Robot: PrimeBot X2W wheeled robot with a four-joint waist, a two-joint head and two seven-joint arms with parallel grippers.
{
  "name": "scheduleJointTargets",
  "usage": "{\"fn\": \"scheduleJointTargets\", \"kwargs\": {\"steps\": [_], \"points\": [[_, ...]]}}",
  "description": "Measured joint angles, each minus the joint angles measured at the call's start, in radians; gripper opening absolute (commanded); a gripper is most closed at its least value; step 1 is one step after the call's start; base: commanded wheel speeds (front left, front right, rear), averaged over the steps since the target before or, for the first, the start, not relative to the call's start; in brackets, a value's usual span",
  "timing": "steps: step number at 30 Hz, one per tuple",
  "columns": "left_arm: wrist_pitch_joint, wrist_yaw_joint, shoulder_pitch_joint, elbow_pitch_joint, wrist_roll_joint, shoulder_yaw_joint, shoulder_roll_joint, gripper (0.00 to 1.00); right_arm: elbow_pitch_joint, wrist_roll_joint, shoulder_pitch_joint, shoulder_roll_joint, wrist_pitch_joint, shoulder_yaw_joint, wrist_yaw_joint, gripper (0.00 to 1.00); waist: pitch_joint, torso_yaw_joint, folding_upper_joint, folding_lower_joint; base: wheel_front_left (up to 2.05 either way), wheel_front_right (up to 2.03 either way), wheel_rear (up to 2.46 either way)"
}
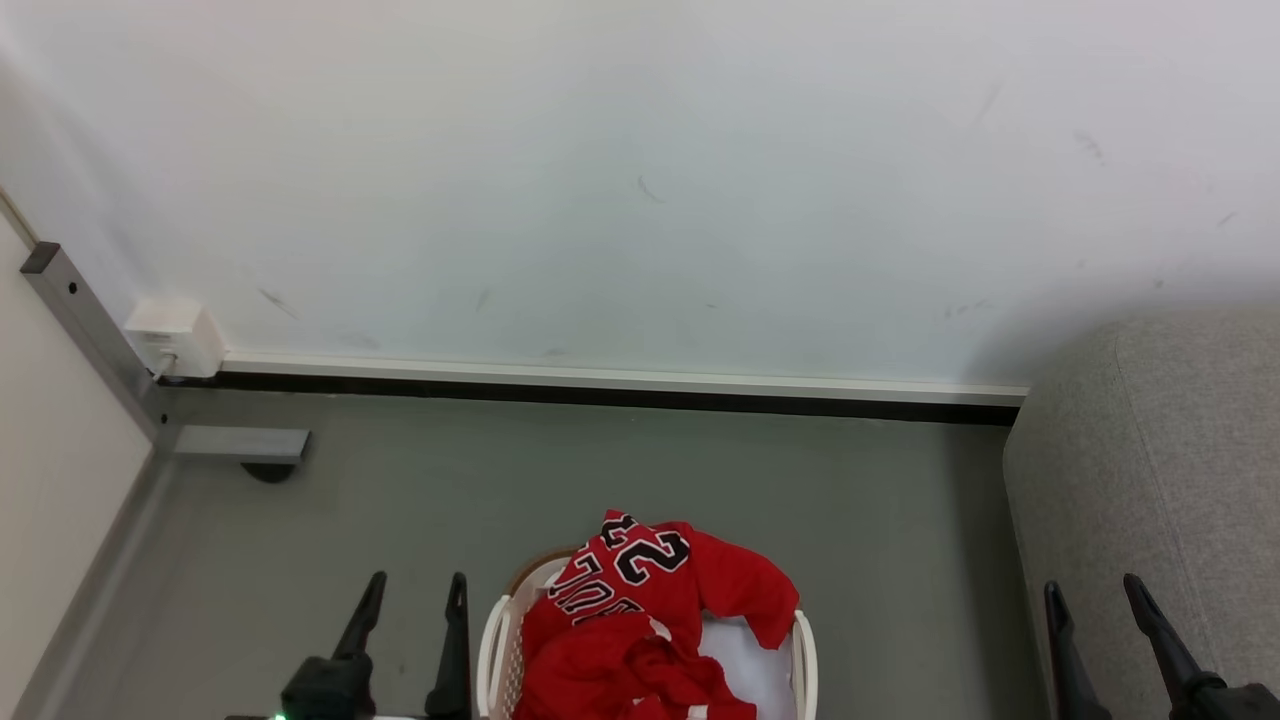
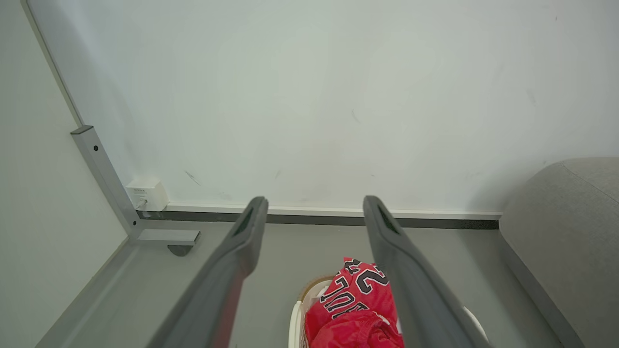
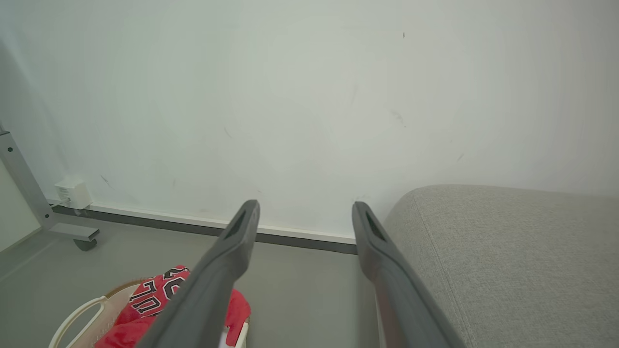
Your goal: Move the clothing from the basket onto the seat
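Red clothing (image 1: 640,610) lay in the basket (image 1: 488,650) just right of the left end effector (image 1: 418,580), farther from the right end effector (image 1: 1090,583); both gaped empty.

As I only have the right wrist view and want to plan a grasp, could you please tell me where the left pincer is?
Observer: The left pincer hangs open and empty over the floor, just left of the basket.
Operator: Thank you. Is the basket full?
Observer: No. The red clothing covers its left and far parts, and a pale sheet shows bare at its right.
Operator: How does my pincer sit relative to it?
Observer: In the head view the right pincer is well right of the basket, against the seat.
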Motion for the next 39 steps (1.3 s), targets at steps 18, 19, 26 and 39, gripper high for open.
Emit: {"fn": "scheduleJointTargets", "kwargs": {"steps": [18,19,26,39], "points": [[-0.006,0.003,0.001,0.003,0.009,-0.002,0.001,1.00,0.001,0.008,0.003,0.008,-0.005,-0.006,0.000,1.00,0.006,-0.006,0.0000,0.0000,0.00,0.00,0.00],[-0.006,0.003,0.000,0.003,0.009,-0.005,0.001,1.00,0.001,0.008,0.003,0.008,-0.005,-0.006,0.000,1.00,0.008,-0.007,0.0000,0.0000,0.00,0.00,0.00],[-0.006,-0.026,-0.052,0.019,0.008,-0.054,0.001,1.00,-0.009,0.015,-0.006,0.011,-0.007,-0.007,0.000,1.00,0.039,-0.023,0.0000,0.0000,0.00,0.00,0.00],[0.015,-0.102,-0.407,0.439,0.063,-0.214,0.001,1.00,-0.058,0.036,-0.153,0.018,-0.007,0.002,0.000,1.00,0.255,-0.089,0.0000,0.0002,0.00,0.00,0.00]]}}
